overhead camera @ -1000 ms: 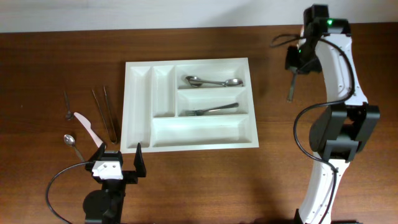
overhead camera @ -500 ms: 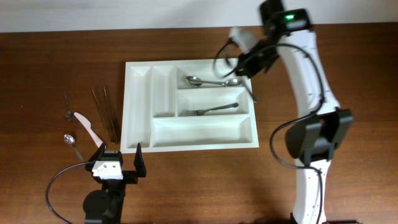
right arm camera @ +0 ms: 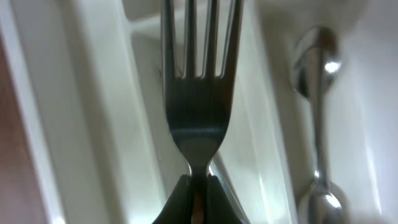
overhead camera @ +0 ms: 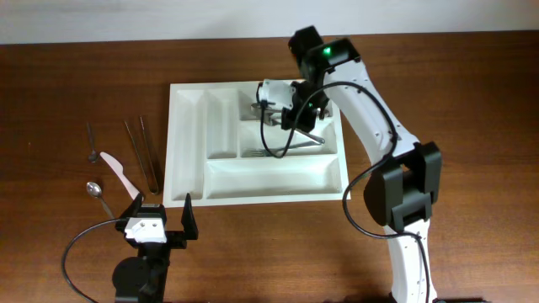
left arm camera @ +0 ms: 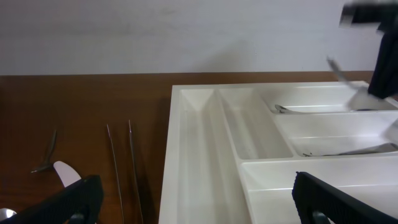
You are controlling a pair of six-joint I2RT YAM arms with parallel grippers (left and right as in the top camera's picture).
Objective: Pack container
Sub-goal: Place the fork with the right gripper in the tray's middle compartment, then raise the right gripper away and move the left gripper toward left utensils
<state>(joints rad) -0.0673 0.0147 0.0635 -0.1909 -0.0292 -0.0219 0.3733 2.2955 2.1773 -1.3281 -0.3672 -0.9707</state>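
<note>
The tray (overhead camera: 187,143) sits mid-table. Above it, the right gripper (right arm camera: 198,194) pinches a fork (right arm camera: 199,118) by its thin neck. The fork looks hard, light and slippery. The left gripper (overhead camera: 160,220) is spread wide.

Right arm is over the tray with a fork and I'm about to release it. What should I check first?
1. Grip: right gripper is shut on the neck of the fork. Ok.
2. Over the container: the overhead view puts the gripper above the upper right compartments. Ok.
3. Right compartment: the wrist view shows the tines over a divider, with a spoon to one side. The second fork lies in the middle compartment. Cannot tell.
4. Height for a soft drop: cannot tell.
5. Left gripper out of the way: it is open, off the tray, near the front edge. Ok.
</note>
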